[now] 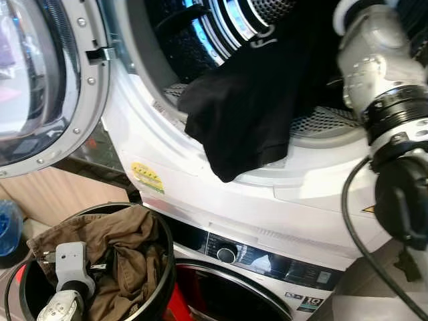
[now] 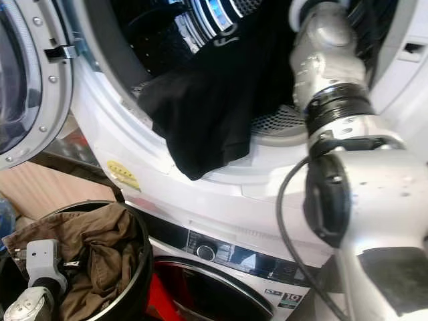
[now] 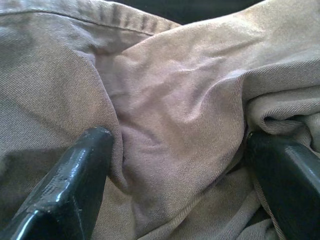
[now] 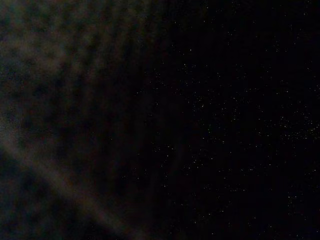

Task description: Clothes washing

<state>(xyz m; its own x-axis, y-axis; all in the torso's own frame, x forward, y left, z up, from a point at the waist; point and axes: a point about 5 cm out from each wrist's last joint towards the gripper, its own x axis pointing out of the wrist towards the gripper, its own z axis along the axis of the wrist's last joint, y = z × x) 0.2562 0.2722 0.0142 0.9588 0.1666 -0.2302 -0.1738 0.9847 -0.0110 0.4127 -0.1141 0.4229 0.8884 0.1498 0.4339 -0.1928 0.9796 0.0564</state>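
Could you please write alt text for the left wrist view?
Crumpled tan twill cotton garment seen close up, with the left tool open and pressed into its folds. One glossy black finger sits on each side of a raised fold.

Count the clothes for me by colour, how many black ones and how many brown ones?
Black: 1, the black garment draped over the rim of the open drum.
Brown: 1, the brown garment in the black basket, with the left gripper open around a fold.
Total: 2.
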